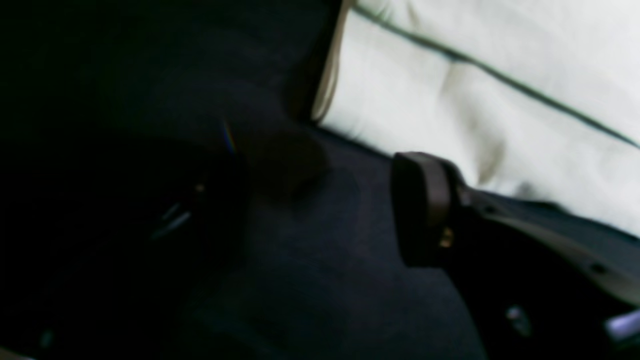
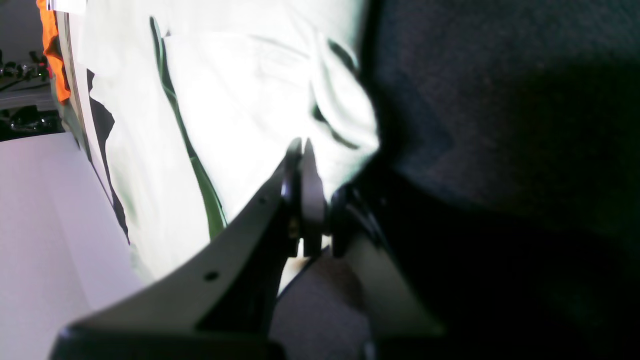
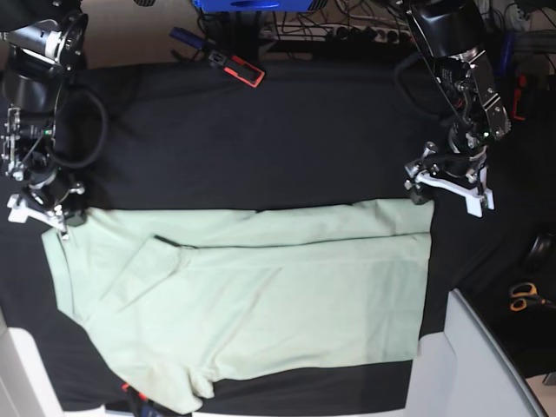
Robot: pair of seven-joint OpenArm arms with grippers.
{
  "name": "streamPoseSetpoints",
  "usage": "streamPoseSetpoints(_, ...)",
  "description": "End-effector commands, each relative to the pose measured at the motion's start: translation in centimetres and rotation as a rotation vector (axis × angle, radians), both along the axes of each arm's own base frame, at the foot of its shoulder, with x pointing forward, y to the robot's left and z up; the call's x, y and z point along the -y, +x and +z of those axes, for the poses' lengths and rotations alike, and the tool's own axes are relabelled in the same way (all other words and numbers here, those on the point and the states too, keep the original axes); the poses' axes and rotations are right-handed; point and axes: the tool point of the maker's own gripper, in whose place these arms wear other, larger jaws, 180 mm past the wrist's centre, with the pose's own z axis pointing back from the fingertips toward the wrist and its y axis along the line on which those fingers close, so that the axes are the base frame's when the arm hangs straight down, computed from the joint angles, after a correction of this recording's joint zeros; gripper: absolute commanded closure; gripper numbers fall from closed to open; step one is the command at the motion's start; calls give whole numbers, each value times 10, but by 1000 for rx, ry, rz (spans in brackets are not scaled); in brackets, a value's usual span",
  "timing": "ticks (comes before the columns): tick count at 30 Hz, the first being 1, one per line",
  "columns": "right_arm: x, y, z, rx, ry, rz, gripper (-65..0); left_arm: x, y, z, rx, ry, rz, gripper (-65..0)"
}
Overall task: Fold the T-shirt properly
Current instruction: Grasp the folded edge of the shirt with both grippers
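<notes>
The pale mint-green T-shirt (image 3: 261, 295) lies spread across the black cloth, with its top edge folded down into a band. My left gripper (image 3: 446, 193) stands just above the shirt's upper right corner. In the left wrist view that gripper (image 1: 310, 210) is open, with only black cloth between its fingers (image 1: 420, 210) and the T-shirt (image 1: 450, 100) beyond them. My right gripper (image 3: 42, 215) is at the shirt's upper left corner. In the right wrist view my right gripper (image 2: 300, 147) is shut, its tips meeting at the bunched edge of the T-shirt (image 2: 240, 100).
The black cloth (image 3: 261, 130) covers the table. A red-and-black tool (image 3: 234, 68) lies at the back edge. Orange-handled scissors (image 3: 521, 297) lie at the right. A white panel (image 3: 486, 365) juts in at the lower right corner.
</notes>
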Motion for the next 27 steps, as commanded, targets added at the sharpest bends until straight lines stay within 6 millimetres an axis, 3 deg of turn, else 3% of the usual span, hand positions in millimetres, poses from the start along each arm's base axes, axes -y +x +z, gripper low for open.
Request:
streamPoseSetpoints(1, 8, 9, 9, 29, -11, -7, 0, -1, 15, 14, 57, 3, 3, -477)
streamPoseSetpoints(5, 7, 9, 9, 27, -9, -4, 0, 8, 23, 11, 60, -29, 6, -482)
streamPoseSetpoints(9, 9, 9, 10, 27, -12, -4, 0, 15, 27, -6, 27, -77, 18, -479)
streamPoseSetpoints(16, 10, 8, 9, 25, -15, -2, 0, 0, 30, -10, 43, -142, 137, -475)
streamPoseSetpoints(23, 9, 9, 10, 26, -15, 0, 0, 3, 36, -8, 51, -150, 135, -472)
streamPoseSetpoints(27, 9, 9, 10, 26, -15, 1, 0, 13, 41, -18, 28, -193, 135, -472)
